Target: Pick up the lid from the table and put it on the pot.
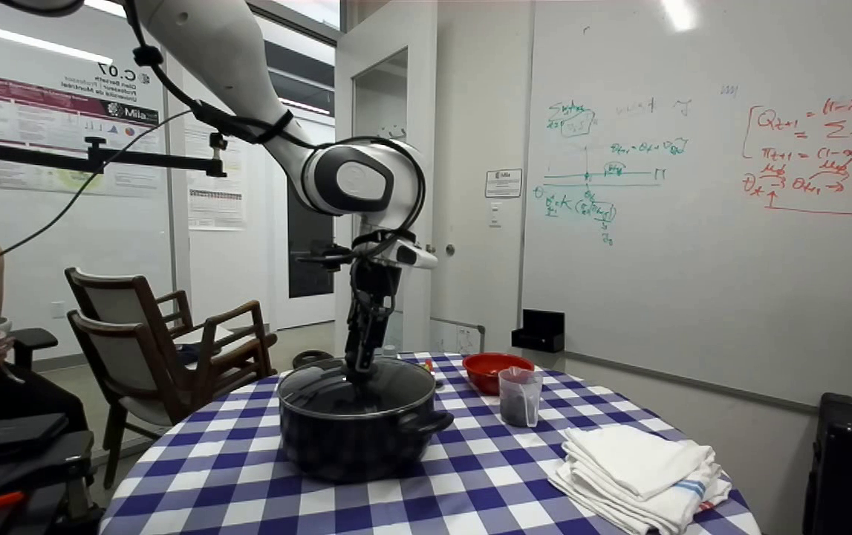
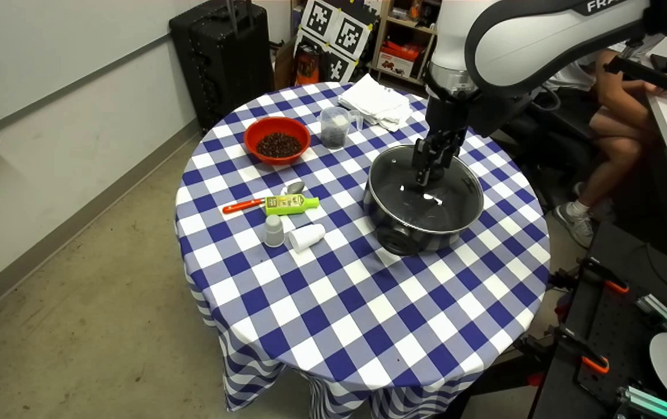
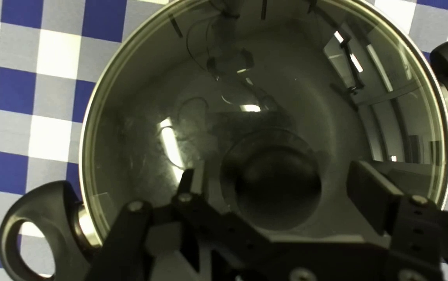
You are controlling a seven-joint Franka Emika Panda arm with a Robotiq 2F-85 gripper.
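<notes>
Seemingly, lid sits on pot, its knob showing between wide-spread, empty fingers, touching neither.

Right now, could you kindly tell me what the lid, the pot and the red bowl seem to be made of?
The lid: glossy, probably clear glass; it looks see-through and shows bright reflections.
The pot: black, slightly shiny, perhaps coated metal; silvery fittings join its dark handles.
The red bowl: smooth, probably plastic from its even colour, though enamelled metal is possible.
</notes>
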